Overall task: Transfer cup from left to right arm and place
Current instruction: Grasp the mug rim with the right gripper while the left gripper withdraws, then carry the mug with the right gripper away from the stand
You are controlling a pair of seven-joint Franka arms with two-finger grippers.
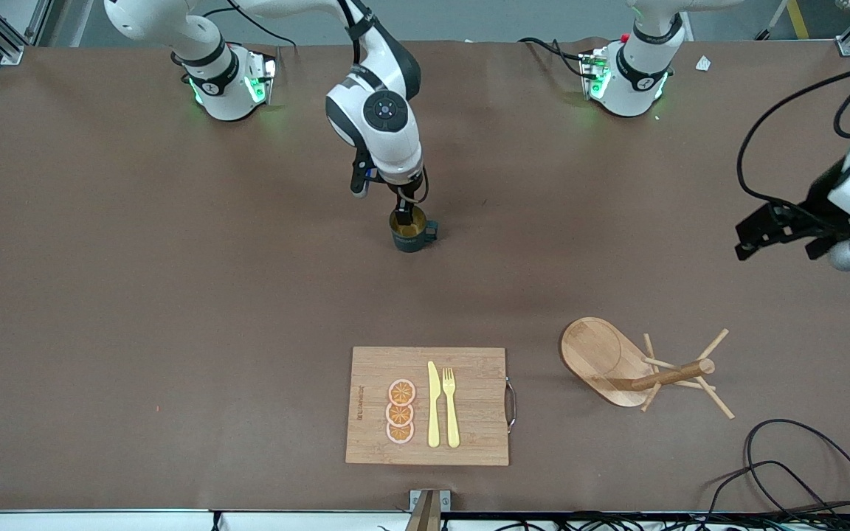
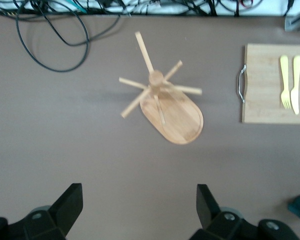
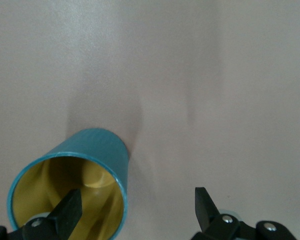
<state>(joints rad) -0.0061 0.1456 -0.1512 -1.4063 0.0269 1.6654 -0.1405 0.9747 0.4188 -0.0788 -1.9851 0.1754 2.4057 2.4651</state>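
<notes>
Cup-handling desk (image 1: pixel 137 295), brown and wide, carries everything here. Two white arms rise from bases along its robot edge. The right arm bends down over the middle of the desk, while the left arm waits out at its own end, raised above bare desk.

A bamboo cutting board (image 1: pixel 429 405) with a metal handle lies close to the front camera. Toward the left arm's end from it, and about as near the camera, is a wooden peg rack (image 1: pixel 617 365), standing upright on its base with its pegs splayed.

The cup (image 1: pixel 412 232), dark teal with a tan-yellow inside and a small side handle, stands upright on the desk near the middle, farther from the front camera than the cutting board.

The right claw (image 1: pixel 404 214) is just above the cup's mouth, released and spread wide; in the right wrist view one finger (image 3: pixel 70 207) hangs over the cup's opening and the other is outside the rim. The left claw (image 1: pixel 783 234) is released too, spread wide and grasping nothing.

On the board lie a yellow knife (image 1: pixel 433 405) and fork (image 1: pixel 451 405) side by side, and beside them three orange slices (image 1: pixel 401 411) in a row.
</notes>
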